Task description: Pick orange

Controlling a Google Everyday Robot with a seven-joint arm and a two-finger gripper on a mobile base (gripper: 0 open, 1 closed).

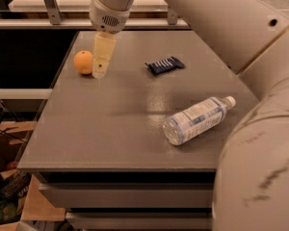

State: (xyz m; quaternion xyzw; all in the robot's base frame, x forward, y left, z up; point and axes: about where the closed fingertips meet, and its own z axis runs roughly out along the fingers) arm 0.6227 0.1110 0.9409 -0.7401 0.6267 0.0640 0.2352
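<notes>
The orange (83, 61) is a small round fruit resting on the grey table top (135, 109) near its far left edge. My gripper (100, 70) hangs down from the white arm just to the right of the orange, its pale fingers (102, 52) well above the table. The gripper holds nothing that I can see.
A dark blue snack wrapper (164, 64) lies at the far middle of the table. A clear plastic bottle (198, 119) lies on its side at the right. The white arm fills the upper and right part of the view. Boxes and clutter sit on the floor at the lower left.
</notes>
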